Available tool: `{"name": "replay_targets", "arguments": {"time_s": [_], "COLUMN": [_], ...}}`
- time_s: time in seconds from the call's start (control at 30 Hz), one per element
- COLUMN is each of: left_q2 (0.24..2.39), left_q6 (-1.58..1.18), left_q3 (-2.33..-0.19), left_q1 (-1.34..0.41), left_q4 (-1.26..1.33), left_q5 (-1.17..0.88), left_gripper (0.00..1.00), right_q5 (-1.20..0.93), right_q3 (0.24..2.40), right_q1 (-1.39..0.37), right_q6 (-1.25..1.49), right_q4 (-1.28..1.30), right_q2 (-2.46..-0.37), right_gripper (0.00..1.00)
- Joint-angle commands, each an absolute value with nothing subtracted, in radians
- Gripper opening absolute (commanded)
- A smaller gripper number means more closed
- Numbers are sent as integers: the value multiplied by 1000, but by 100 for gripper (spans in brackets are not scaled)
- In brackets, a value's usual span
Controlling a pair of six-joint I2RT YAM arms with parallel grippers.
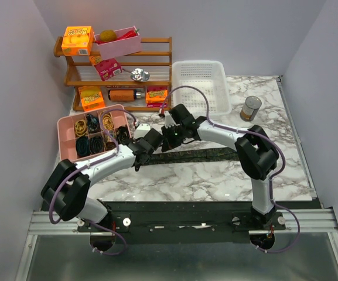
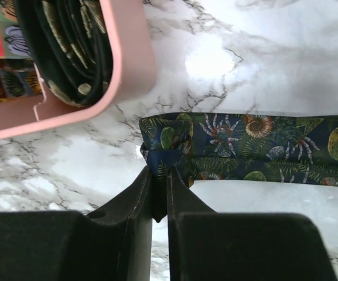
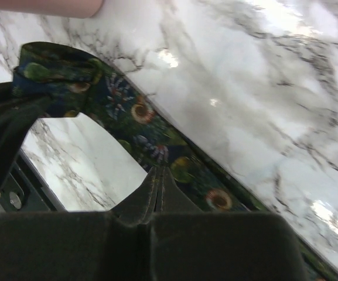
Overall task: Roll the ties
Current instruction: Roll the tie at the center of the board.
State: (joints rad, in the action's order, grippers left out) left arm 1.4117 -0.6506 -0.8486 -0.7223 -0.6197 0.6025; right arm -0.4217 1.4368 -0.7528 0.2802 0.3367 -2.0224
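The left gripper (image 2: 159, 178) has its jaws pinched shut on the folded end of the tie (image 2: 245, 140). The right gripper (image 3: 158, 175) is shut and empty over the tie's edge further along. Only the wrist views show the shell-and-leaf print. From above it's a dark strip on the marble table (image 1: 215, 181), near the pink tray (image 1: 63, 137).

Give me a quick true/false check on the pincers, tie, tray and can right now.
1. Left pincer is shut on the tie at its end. True.
2. Right pincer is open, clear of the tie. False: it is shut and empty over the tie's edge.
3. The tie is fully rolled. False: most of it lies flat along the table.
4. The pink tray holds a rolled tie. True.
5. The can sits inside the white basket. False: it stands on the table beside it.
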Motion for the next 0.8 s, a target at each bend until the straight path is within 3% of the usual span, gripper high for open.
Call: {"name": "replay_targets", "arguments": {"time_s": [0.0,0.43,0.77], "left_q2": [1468,1641,1692], "left_q6": [-657,-673,-654], "left_q3": [-905,-1023,-1029], "left_q1": [-730,-802,-825], "left_q4": [-693,-769,-686], "left_q5": [698,729,631], "left_gripper": [18,20,29], "right_q5": [-382,-373,-379], "right_q3": [1390,1342,1345], "right_q1": [-723,-687,-684], "right_q6": [278,276,270], "right_q4": [321,314,314], "right_q2": [-1974,-1954,-1968], "right_gripper": [0,1,0]}}
